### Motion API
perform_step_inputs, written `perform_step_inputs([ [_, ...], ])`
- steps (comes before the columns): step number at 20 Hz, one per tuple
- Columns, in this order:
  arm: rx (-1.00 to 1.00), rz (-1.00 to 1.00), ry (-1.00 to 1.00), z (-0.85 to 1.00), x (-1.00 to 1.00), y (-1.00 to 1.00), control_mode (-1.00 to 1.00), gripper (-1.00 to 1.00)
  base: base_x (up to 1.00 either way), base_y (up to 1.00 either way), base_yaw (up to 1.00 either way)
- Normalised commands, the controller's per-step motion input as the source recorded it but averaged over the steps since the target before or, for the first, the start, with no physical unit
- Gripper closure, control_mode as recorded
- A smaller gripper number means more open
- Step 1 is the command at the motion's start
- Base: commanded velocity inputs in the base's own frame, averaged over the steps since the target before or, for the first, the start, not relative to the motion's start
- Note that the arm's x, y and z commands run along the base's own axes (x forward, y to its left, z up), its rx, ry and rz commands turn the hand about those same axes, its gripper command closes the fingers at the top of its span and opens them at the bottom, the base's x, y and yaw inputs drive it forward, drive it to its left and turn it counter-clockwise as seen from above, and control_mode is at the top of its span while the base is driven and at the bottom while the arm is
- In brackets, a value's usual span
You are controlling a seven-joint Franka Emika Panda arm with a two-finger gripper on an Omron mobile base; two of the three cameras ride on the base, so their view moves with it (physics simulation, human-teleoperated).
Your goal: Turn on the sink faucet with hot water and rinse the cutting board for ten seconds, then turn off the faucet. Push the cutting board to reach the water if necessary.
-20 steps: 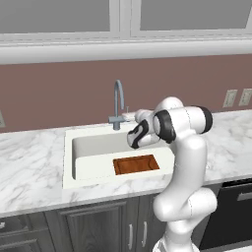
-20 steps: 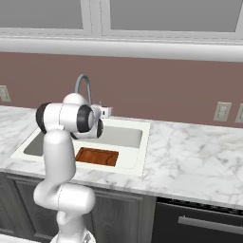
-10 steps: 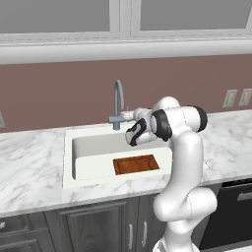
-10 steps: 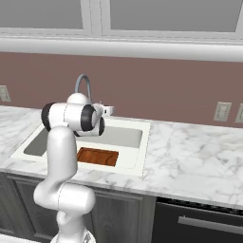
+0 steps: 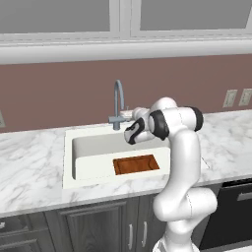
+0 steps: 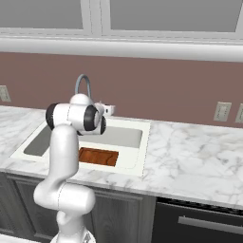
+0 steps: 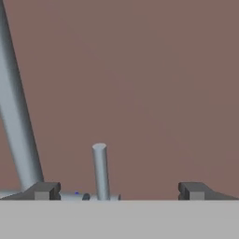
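The cutting board (image 5: 136,164) lay flat in the sink (image 5: 93,152), tight against the front wall near the middle of the basin's width, with open white floor to either side and behind it. The sink faucet (image 5: 118,105) rose at the back rim, its spout arching over the basin. The gripper (image 7: 118,191) sat right at the faucet's base, jaws wide apart, the small lever (image 7: 100,171) standing between them, closer to one finger. Marble counter (image 5: 29,162) ran clear on both sides.
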Motion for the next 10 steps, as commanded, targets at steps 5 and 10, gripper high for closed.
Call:
perform_step_inputs([
  [5, 0.0, 0.0, 0.0, 0.0, 0.12, 0.0, -1.0, -1.0, 0.0, 0.0, 0.0],
  [10, 0.0, 0.0, 0.0, -0.02, 0.12, 0.0, -1.0, -1.0, 0.0, 0.0, 0.0],
])
